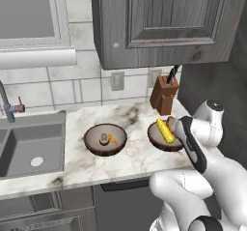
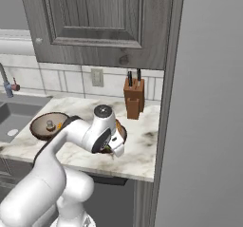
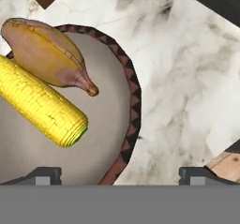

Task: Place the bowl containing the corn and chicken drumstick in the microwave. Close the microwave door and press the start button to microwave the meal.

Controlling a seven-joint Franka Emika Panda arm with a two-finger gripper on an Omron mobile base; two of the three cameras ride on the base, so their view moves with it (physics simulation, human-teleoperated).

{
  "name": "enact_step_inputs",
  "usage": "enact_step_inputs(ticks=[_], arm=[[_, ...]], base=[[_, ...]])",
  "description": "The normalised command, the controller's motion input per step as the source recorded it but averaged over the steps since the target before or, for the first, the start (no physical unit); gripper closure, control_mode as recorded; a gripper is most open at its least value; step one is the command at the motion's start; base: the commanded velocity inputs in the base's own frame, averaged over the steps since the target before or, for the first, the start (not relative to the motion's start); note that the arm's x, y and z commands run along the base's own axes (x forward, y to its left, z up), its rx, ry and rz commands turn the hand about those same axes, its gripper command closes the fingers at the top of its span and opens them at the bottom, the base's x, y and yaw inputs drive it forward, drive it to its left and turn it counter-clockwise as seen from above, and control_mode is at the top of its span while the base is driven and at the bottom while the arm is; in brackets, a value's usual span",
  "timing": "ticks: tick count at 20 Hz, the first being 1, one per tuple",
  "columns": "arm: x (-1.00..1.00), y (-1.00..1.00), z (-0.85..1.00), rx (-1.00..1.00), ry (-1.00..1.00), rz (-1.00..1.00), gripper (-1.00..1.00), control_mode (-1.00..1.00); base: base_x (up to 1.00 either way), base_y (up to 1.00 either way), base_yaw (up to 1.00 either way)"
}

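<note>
Fingers: the two dark fingers of the white arm's hand stand wide apart at the bottom of the hand view, one over the inside of the bowl, the other over bare marble; nothing is between them and they grip nothing.
Bowl: the round dark-brown wooden-looking bowl with a zigzag-patterned rim sits on the surface directly under the hand; its rim curves between the two fingers.
Corn: the bright yellow corn cob lies inside the bowl, slanted, its blunt end pointing toward the rim.
Drumstick: the brown-orange chicken drumstick lies just beside the corn, touching it along one side, its narrow end toward the rim.
Surface: white marble-veined surface; the bowl stands toward its right end, set back a little from the front edge.
Second bowl: a like brown bowl holding a small orange piece sits to the left, apart from the first, with bare marble between them.
Knife block: a brown wooden knife block with black handles stands behind the bowl against the tiled wall.
Sink: a grey sink basin lies at the left end, beyond the second bowl.
Overhead: a grey wooden wall cabinet hangs above the surface.
Right side: a tall grey panel closes off the surface at its right end, near the bowl.
</note>
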Motion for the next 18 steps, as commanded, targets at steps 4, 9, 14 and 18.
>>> enact_step_inputs(ticks=[4, 9, 14, 18], arm=[[0.29, 0.0, -0.32, 0.0, 0.12, -0.01, -1.0, -1.0], [0.19, 0.0, -0.2, 0.0, 0.07, 0.0, -1.0, -1.0], [0.1, -0.07, -0.19, 0.01, 0.0, 0.0, -1.0, -1.0], [0.06, -0.11, -0.24, 0.01, 0.0, 0.0, -1.0, -1.0]], base=[[0.0, 0.0, 0.0], [0.0, 0.0, 0.0], [0.0, 0.0, 0.0], [0.0, 0.0, 0.0]])
